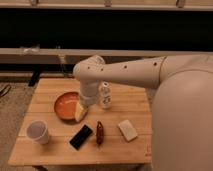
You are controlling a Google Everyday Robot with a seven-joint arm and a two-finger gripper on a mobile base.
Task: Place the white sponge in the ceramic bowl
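Observation:
The white sponge [127, 130] is a small cream-white block lying flat on the wooden table [135, 102], right of centre near the front. The ceramic bowl [64, 105] is orange-brown and shallow, on the table's left half. My gripper [80, 111] hangs from the white arm [125, 75] and sits over the bowl's right rim, its pale tip just at the edge. It is well to the left of the sponge, with a red object between them. Nothing shows inside the bowl.
A small white bottle [105, 96] stands just right of the gripper. A white paper cup [39, 131] stands at the front left. A black phone [81, 136] and a red oblong object [99, 132] lie in front. My arm's bulk fills the right side.

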